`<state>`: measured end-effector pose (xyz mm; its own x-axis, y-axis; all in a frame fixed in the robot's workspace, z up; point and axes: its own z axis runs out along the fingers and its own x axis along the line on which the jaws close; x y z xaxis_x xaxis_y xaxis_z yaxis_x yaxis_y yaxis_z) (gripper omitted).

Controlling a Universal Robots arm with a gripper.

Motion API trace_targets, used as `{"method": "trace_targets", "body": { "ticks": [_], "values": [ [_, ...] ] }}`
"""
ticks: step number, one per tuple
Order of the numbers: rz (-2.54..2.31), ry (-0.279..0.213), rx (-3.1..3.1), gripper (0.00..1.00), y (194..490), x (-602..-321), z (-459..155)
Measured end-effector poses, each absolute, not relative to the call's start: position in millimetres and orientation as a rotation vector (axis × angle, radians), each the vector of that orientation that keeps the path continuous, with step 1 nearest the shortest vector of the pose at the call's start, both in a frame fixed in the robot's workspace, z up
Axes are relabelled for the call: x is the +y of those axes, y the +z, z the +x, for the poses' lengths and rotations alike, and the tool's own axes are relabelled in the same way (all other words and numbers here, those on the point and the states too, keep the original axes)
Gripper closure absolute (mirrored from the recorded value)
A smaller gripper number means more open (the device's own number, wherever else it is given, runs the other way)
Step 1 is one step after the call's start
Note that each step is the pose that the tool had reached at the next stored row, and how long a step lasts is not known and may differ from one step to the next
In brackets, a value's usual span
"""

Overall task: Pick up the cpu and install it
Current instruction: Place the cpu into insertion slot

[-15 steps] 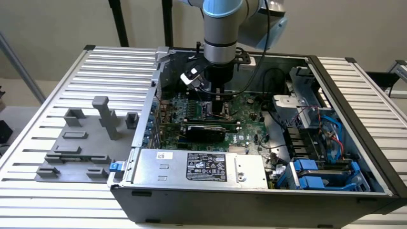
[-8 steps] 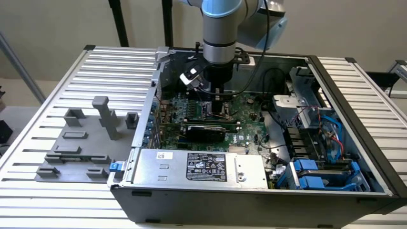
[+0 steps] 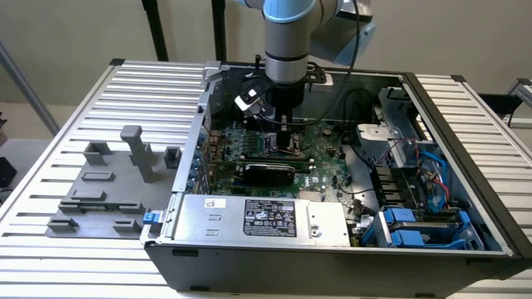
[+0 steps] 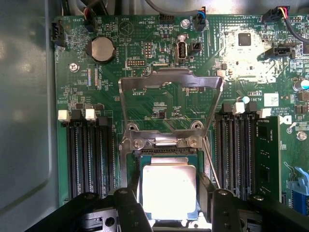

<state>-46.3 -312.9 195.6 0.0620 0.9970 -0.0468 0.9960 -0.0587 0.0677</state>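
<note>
Wrist view: the fingers (image 4: 129,208) grip the cpu (image 4: 169,186) by two opposite edges, at the socket frame (image 4: 145,143) beside the open load plate (image 4: 170,82). Any tilt or offset here could bend socket pins.

A ribbed, pale metal surface (image 3: 158,81) carries an open computer case (image 3: 332,269) across its middle and the exterior view's right, with a grey plastic tray (image 3: 96,202) of upright blocks lying just beside it at the exterior view's left.
</note>
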Motion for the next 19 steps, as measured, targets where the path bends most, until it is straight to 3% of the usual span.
{"method": "trace_targets", "body": {
  "ticks": [8, 9, 19],
  "values": [
    [2.228, 0.021, 2.097, 0.44, 195.4, -311.8, -46.2],
    [2.228, 0.021, 2.097, 0.37, 195.4, -311.8, -46.3],
    [2.228, 0.021, 2.097, 0.37, 197.8, -311.7, -46.3]
  ]
}}
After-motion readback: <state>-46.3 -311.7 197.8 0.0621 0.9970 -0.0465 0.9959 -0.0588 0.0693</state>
